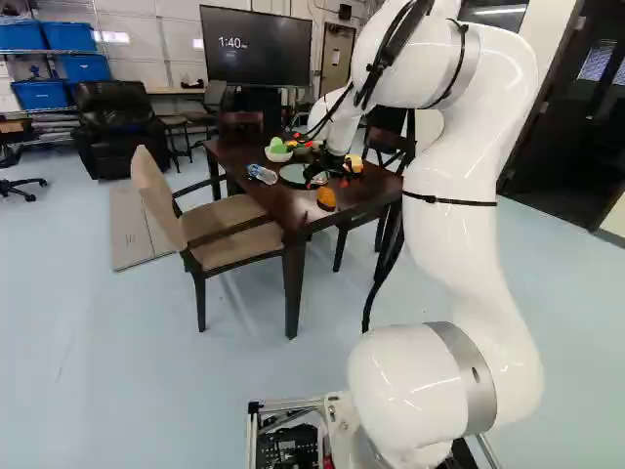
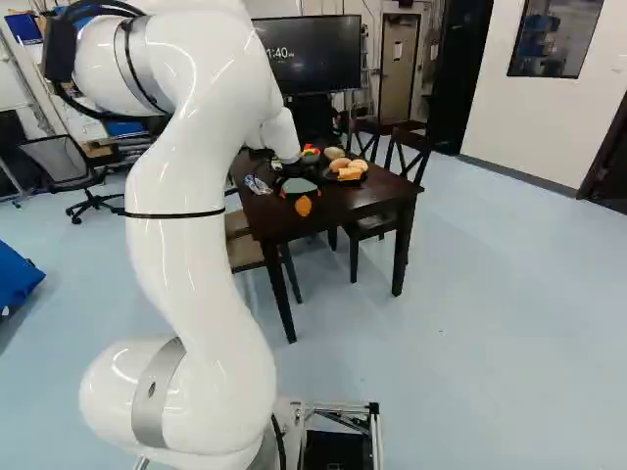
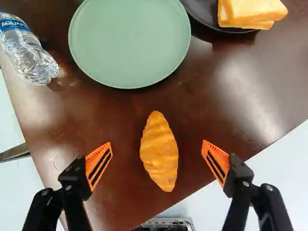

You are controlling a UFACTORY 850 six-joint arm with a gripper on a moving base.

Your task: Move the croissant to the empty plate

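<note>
Over the near part of the table, my gripper (image 1: 330, 170) hangs near the croissant (image 1: 326, 199). In the wrist view the gripper (image 3: 157, 143) is open, its orange-padded fingers wide apart. The orange-brown croissant (image 3: 159, 151) lies on the bare tabletop between and below them, touched by neither, its long side running roughly away from the gripper. Ahead of it is the empty round green plate (image 3: 129, 43), a small gap from the croissant's far tip.
A water bottle (image 3: 30, 50) lies beside the green plate. On its other side, a dark plate (image 3: 202, 10) holds bread slices (image 3: 250, 12). Farther back is a bowl (image 1: 278, 154) with green items. Chairs (image 1: 210, 220) stand around the dark table (image 2: 338, 206).
</note>
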